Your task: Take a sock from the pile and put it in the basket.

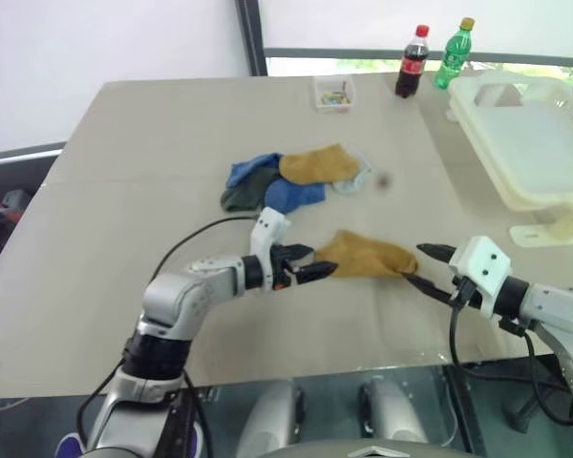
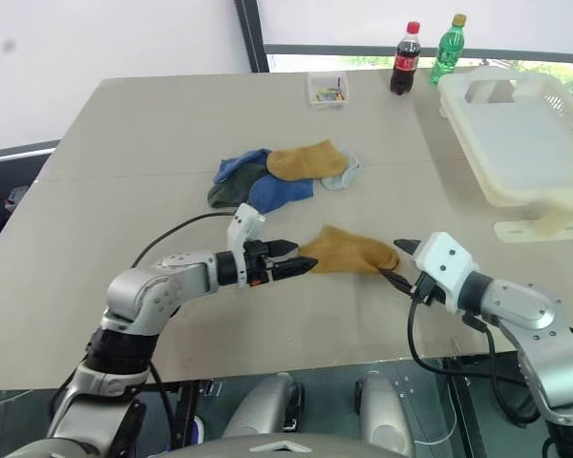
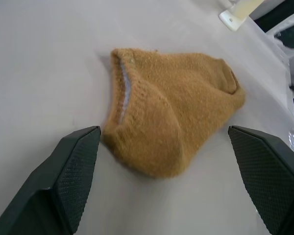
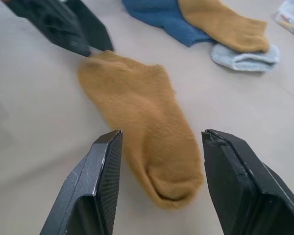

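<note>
A lone mustard sock (image 1: 366,256) lay flat near the bench's (image 1: 124,172) front edge, apart from the pile (image 1: 291,181), between left gripper (image 1: 317,270) and right gripper (image 1: 426,268), both jaws open and empty; next call: close on it, carry to the basket (image 1: 530,143) at the far right corner

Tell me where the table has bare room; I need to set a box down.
Bare: the table left of the pile, and between pile and basket. Crowded: the near middle, where both grippers flank a mustard sock.
</note>
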Motion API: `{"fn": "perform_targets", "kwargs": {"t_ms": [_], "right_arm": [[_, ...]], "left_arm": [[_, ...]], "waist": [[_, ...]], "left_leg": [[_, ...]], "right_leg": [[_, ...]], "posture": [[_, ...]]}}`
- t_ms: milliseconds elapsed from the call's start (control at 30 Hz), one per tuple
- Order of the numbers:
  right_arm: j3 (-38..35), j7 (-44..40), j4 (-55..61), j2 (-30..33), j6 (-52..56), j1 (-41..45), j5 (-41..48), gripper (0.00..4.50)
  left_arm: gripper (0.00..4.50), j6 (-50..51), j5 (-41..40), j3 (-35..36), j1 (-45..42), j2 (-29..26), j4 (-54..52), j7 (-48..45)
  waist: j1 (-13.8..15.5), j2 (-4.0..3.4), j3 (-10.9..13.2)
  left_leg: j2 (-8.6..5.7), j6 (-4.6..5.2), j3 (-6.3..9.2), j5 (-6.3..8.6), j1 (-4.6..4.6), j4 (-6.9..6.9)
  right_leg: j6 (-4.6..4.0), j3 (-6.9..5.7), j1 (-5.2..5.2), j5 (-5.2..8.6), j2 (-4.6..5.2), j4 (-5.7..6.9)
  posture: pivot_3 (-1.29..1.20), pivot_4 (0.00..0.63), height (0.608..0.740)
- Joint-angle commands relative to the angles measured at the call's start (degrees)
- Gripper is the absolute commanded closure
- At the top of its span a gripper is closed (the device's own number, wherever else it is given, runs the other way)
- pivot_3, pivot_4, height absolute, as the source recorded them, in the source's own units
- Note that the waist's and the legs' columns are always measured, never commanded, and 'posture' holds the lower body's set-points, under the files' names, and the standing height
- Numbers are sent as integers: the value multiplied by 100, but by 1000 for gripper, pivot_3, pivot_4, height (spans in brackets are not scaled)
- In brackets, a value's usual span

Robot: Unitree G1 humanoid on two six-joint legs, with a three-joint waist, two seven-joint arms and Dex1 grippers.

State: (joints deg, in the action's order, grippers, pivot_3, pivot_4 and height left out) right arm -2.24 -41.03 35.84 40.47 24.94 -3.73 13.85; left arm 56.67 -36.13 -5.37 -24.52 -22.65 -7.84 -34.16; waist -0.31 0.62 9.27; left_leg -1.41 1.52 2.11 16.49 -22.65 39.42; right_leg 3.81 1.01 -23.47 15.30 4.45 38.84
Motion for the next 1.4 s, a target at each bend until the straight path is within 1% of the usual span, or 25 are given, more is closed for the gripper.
{"fn": "perform_targets", "kwargs": {"t_ms": [33, 200, 300, 333, 500, 667, 800, 867, 1000, 1133, 1300, 1333, 1400], "right_arm": [[-180, 214, 371, -26, 65, -239, -58, 1803], [-404, 365, 577, -29, 128, -564, -33, 1803], [-428, 430, 612, -40, 122, -630, -40, 1803], [-429, 452, 618, -51, 123, -637, -39, 1803], [-448, 498, 617, -70, 100, -651, -18, 1803], [-493, 357, 664, -6, -14, -786, 57, 1803], [-548, 333, 684, -4, -69, -891, 66, 1803], [-563, 329, 656, -5, -113, -919, 54, 1803], [-590, 347, 636, -20, -172, -958, 29, 1803], [-612, 337, 619, -39, -203, -978, 48, 1803], [-632, 328, 603, -43, -233, -995, 55, 1803], [-635, 327, 603, -43, -234, -997, 58, 1803], [-654, 325, 606, -45, -238, -1015, 72, 1803]], "left_arm": [[1311, 299, 116, -171, -70, 142, 284, 148], [2952, 301, 267, -287, -158, 169, 518, 33], [4196, 285, 311, -251, -207, 236, 594, 19], [4430, 276, 327, -243, -211, 237, 598, 4], [4430, 181, 365, -159, -156, 246, 553, -74], [4430, 241, 179, 90, -132, 277, 473, -191], [4430, 365, -211, 528, -118, 215, 336, -395], [4430, 611, -541, 854, -178, 230, 419, -453], [4430, 789, -937, 1321, -303, 208, 513, -497], [4430, 1023, -1252, 1673, -363, -113, 649, -732], [4430, 1501, -1830, 2138, -390, -511, 690, -959], [4430, 1560, -1915, 2239, -398, -619, 713, -1009], [4430, 1663, -2086, 2421, -392, -1004, 776, -1281]], "waist": [[23, 3, -4], [36, 4, -7], [35, 5, -8], [37, 6, -9], [49, 7, -9], [53, 7, -9], [45, 10, -7], [29, 9, -7], [5, 10, -7], [-20, 10, -7], [-39, 10, -7], [-35, 12, -6], [-38, 17, -3]], "left_leg": [[0, 0, 0, 0, 0, 0], [-2, 0, 3, 0, 4, 1], [-2, 0, 3, 0, 6, 1], [-2, 0, 3, 0, 6, 1], [-2, 0, 4, 0, 14, 1], [-2, 1, 5, 0, 14, 0], [-1, 1, 5, 1, 14, 0], [1, 1, 6, 1, 14, 0], [1, 6, 6, 4, 15, 0], [0, 0, 6, 0, 14, 0], [1, 1, 6, 1, 17, -1], [1, 1, 6, 1, 16, -1], [2, 1, 6, 0, 16, -1]], "right_leg": [[0, 0, 0, 0, 0, 0], [0, -1, 6, 0, 1, 0], [0, -1, 8, 0, 1, -2], [0, -1, 9, 0, 1, -2], [0, -3, 17, 1, 1, -4], [1, -3, 18, 1, 1, -5], [1, -4, 17, 1, 1, -5], [0, -5, 17, 1, -1, -4], [1, -5, 17, 1, 0, -4], [1, -5, 17, 1, -1, -4], [1, -4, 17, 1, -1, -4], [1, -4, 17, 1, -1, -4], [1, -4, 17, 1, -1, -4]], "posture": [[0, 150, 740], [0, 150, 740], [0, 150, 740], [0, 150, 740], [0, 150, 740], [0, 150, 740], [0, 150, 740], [0, 150, 740], [0, 150, 740], [0, 150, 740], [0, 150, 740], [0, 150, 740], [0, 150, 740]]}}
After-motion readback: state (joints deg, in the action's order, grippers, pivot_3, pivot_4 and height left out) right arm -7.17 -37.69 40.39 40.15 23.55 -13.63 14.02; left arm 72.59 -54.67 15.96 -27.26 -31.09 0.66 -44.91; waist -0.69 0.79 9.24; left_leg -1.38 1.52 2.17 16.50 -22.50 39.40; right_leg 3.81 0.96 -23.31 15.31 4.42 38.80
